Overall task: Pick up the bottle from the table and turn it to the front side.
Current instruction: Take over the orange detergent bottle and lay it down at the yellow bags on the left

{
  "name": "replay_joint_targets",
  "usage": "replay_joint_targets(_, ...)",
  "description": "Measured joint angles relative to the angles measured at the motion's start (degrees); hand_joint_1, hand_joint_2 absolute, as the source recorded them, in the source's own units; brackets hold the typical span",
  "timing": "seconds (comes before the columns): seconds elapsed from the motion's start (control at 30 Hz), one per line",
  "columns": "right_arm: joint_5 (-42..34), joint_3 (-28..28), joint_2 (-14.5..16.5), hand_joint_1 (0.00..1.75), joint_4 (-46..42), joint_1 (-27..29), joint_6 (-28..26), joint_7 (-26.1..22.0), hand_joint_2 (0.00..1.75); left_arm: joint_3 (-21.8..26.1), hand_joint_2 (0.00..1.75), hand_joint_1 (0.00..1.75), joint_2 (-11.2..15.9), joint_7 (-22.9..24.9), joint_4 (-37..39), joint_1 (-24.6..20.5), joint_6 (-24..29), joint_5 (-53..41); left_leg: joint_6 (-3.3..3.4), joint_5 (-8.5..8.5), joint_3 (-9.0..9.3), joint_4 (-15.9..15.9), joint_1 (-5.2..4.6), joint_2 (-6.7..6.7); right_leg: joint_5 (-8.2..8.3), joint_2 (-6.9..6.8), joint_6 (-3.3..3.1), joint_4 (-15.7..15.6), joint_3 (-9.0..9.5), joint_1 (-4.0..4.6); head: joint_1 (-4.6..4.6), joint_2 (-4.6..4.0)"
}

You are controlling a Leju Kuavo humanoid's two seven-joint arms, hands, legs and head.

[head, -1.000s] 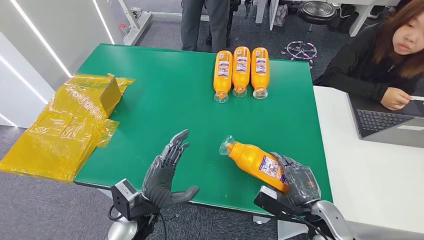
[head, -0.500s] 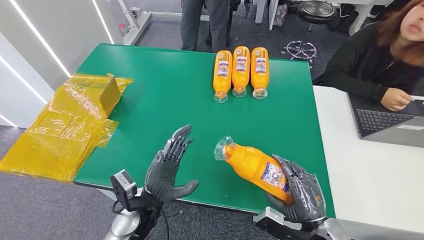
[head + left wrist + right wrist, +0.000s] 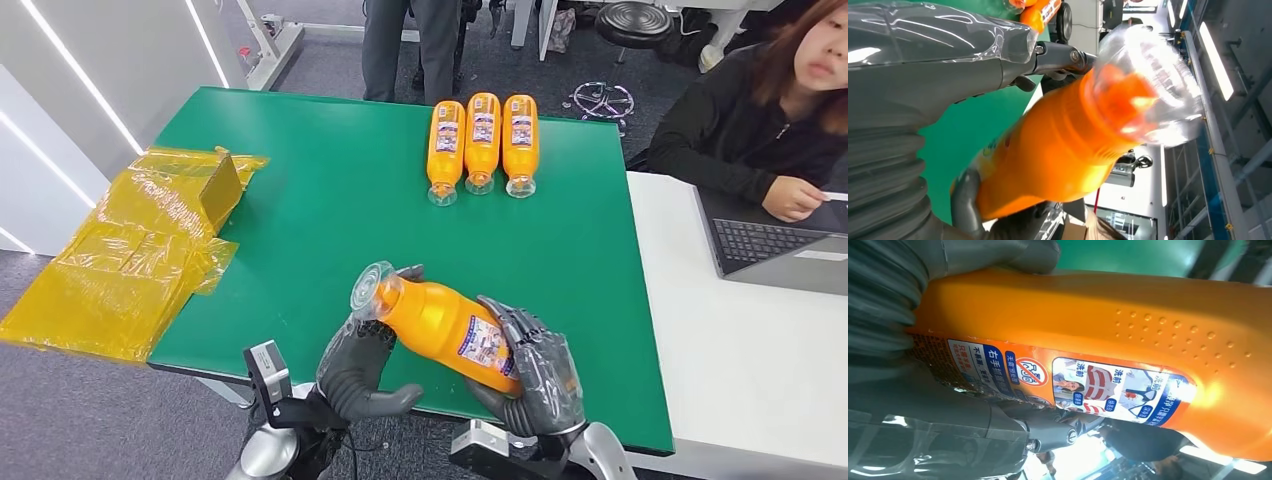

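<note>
Orange bottle point(image 3: 440, 325) is lifted off the green table point(image 3: 300, 200), held near its front edge, clear cap toward the left. Right hand point(image 3: 535, 375) grips the base end; left hand point(image 3: 362, 362) is at the neck end with fingers open. Pickup looks done. Label point(image 3: 1068, 382) partly faces up, so the turn seems underway, not finished. 3 other bottles point(image 3: 482, 140) lie at the far edge.

Held bottle point(image 3: 440, 325) above table's point(image 3: 300, 200) near edge, between left hand point(image 3: 358, 365) and right hand point(image 3: 535, 375); three bottles point(image 3: 482, 145) side by side at far edge; wrapping point(image 3: 130, 250) off left edge.
</note>
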Motion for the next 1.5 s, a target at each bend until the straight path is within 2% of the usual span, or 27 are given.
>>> replay_joint_targets(0.3, -6.37, 3.23, 3.89, 1.75, 2.41, -3.00, 0.45, -2.11, 1.75, -0.19, 1.75, 0.00, 0.01, 0.85, -2.13, 0.40, 1.03, -0.79, 0.00, 0.00, -0.01, 0.00, 0.00, 0.00, 0.00, -0.01, 0.00, 0.00, 0.00, 0.00, 0.00, 0.00)
replay_joint_targets(0.5, -9.74, 5.19, 7.22, 1.75, 5.08, -5.43, 0.99, -2.57, 1.75, 0.28, 1.75, 0.00, -0.03, 0.37, -2.14, -1.62, 1.69, -0.69, -0.04, 0.03, 0.00, 0.00, 0.01, -0.01, 0.01, -0.02, -0.01, 0.03, 0.00, 0.00, 0.01, 0.00)
replay_joint_targets(0.87, -12.63, 8.00, 11.72, 1.75, 7.16, -5.55, 2.02, -3.00, 1.75, 2.03, 1.75, 0.02, -0.95, 0.73, -2.14, -3.89, 2.63, -0.82, -0.05, 0.03, -0.02, 0.00, 0.01, -0.01, 0.00, -0.01, -0.01, 0.03, -0.03, 0.00, 0.01, 0.00)
replay_joint_targets(1.0, -12.31, 8.08, 13.00, 1.75, 7.87, -5.34, 3.07, -2.52, 1.75, 3.08, 1.75, 1.75, -0.97, 0.96, -2.14, -3.87, 3.08, -1.34, -0.06, 0.04, -0.01, 0.00, 0.01, 0.00, 0.00, -0.01, -0.01, 0.03, -0.03, 0.00, 0.01, 0.00)
replay_joint_targets(1.5, -11.30, 7.54, 15.43, 1.75, 9.69, -5.45, 4.81, -2.39, 1.75, 5.75, 1.75, 1.75, -1.39, 0.91, -2.20, -3.23, 2.99, -1.89, -0.06, 0.04, -0.02, 0.00, 0.01, 0.00, 0.00, 0.00, -0.01, 0.03, -0.03, 0.00, 0.01, 0.00)
